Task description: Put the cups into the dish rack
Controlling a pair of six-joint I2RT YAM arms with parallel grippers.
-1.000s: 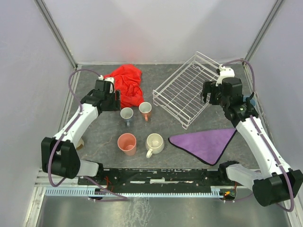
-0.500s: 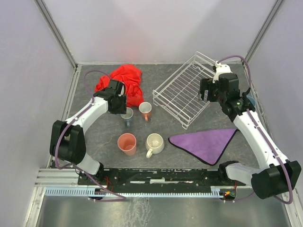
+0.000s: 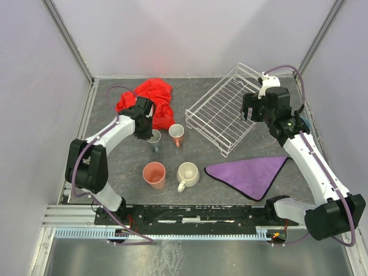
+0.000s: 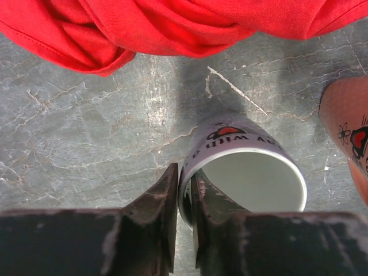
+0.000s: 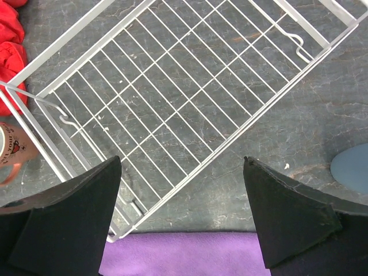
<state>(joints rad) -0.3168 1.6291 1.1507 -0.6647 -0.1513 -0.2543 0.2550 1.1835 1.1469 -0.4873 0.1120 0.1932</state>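
My left gripper (image 4: 184, 172) (image 3: 147, 127) is shut on the small grey-blue mug (image 4: 247, 172) (image 3: 154, 138), one finger inside its rim and one outside. The mug stands on the table just below the red cloth. An orange-and-white mug (image 3: 176, 134) (image 4: 348, 123) stands to its right. A salmon-pink tumbler (image 3: 154, 175) and a cream handled mug (image 3: 187, 173) sit nearer the front. The white wire dish rack (image 3: 221, 109) (image 5: 230, 137) holds nothing. My right gripper (image 3: 251, 112) (image 5: 181, 161) hangs open over its right edge. A light-blue cup (image 5: 352, 167) peeks out beside the right arm.
A crumpled red cloth (image 3: 154, 103) (image 4: 172, 23) lies at the back left, right behind the held mug. A purple cloth (image 3: 250, 172) (image 5: 184, 253) is spread in front of the rack. Walls enclose the table on three sides.
My left gripper swung right to the grey-blue mug and closed on its rim. My right gripper shifted slightly back over the rack's edge and stayed open.
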